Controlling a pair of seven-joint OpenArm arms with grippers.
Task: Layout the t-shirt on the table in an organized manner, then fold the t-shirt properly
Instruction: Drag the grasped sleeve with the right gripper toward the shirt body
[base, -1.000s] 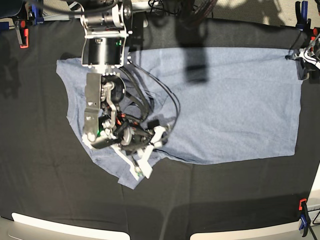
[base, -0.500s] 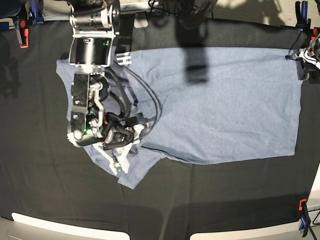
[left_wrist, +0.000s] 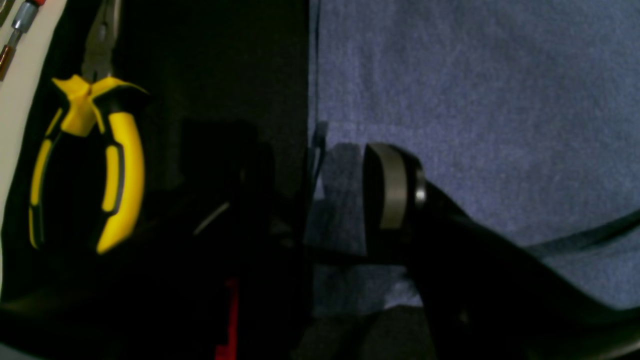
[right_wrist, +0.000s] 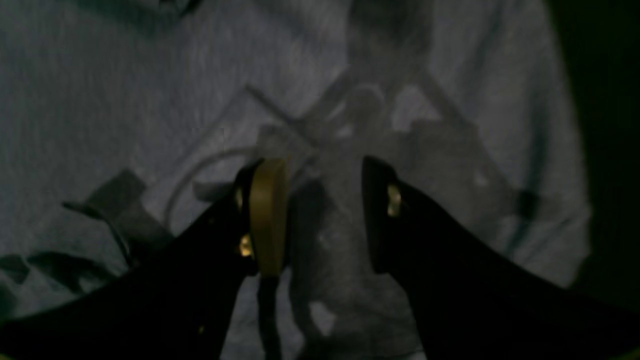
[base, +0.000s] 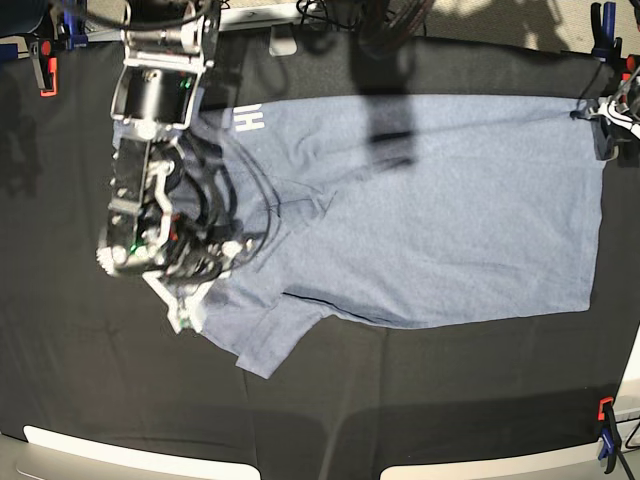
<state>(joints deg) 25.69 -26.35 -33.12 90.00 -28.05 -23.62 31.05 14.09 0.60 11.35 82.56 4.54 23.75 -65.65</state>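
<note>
The light blue-grey t-shirt (base: 440, 220) lies spread flat across the black table (base: 420, 400), with a sleeve pointing down at the lower left and a bit of white lettering (base: 249, 120) showing at its upper left. My right gripper (base: 185, 312) hovers at the shirt's left end, beside that sleeve. In the right wrist view the right gripper (right_wrist: 320, 215) is open over the cloth (right_wrist: 150, 100) with nothing between its fingers. My left gripper (base: 606, 114) sits at the shirt's top right corner. In the left wrist view one padded fingertip (left_wrist: 394, 185) is over the cloth (left_wrist: 475, 100) just inside the hem, the jaws apart.
Yellow-handled pliers (left_wrist: 85, 160) and a screwdriver (left_wrist: 20, 20) lie beside the table's edge near the left gripper. Orange clamps (base: 45, 75) (base: 605, 412) and a blue clamp (base: 600, 20) grip the table's edges. White panels (base: 130, 462) line the near edge.
The right arm has swung leftward across the shirt's left end, uncovering the lower sleeve and the white lettering. The left gripper has stayed at the top right corner.
</note>
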